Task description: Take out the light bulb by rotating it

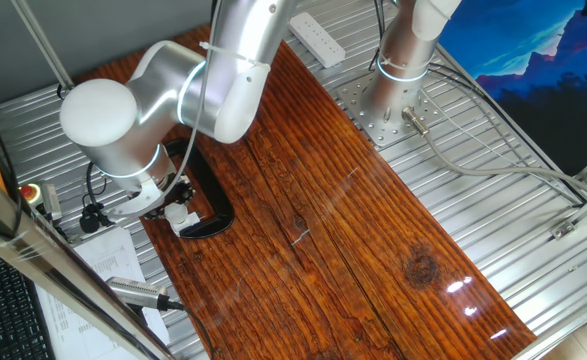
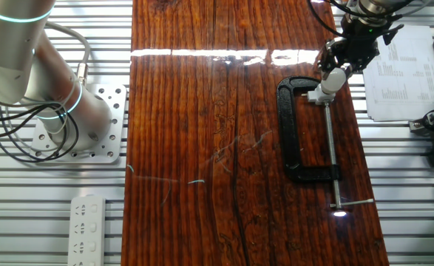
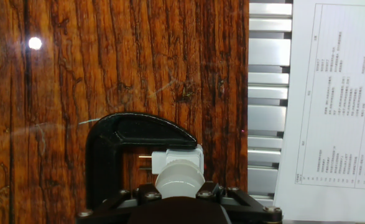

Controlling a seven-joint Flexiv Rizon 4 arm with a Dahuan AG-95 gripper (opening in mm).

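**Gripper down over the bulb at the clamp jaw**

You have the arm (image 1: 188,75) folded low over the near left edge of the wooden board (image 1: 343,230), its large white joint cap uppermost and the wrist pointing down at the head of the black C-clamp (image 2: 294,133).

In the hand view, the light bulb (image 3: 180,176) sits directly below the camera, its white dome facing up at you from the white socket block (image 3: 177,160), which is held in the clamp's jaw at the board's right edge. The gripper (image 3: 181,194) linkage frames the dome from below, with a black finger (image 3: 208,188) on either side, close against it. Whether the fingers are actually pressing on the bulb you cannot tell from any view.

The other fixed view gives you what the hand view cannot: the clamp's long screw rod (image 2: 331,151) running down the board to its crossbar handle, and the bulb (image 2: 335,78) showing white just beneath the gripper (image 2: 344,60).

The first fixed view shows the bulb just beneath the wrist. It alone shows a silver cylindrical device fixed to the frame post above the printed sheets (image 1: 113,260) beside the board.
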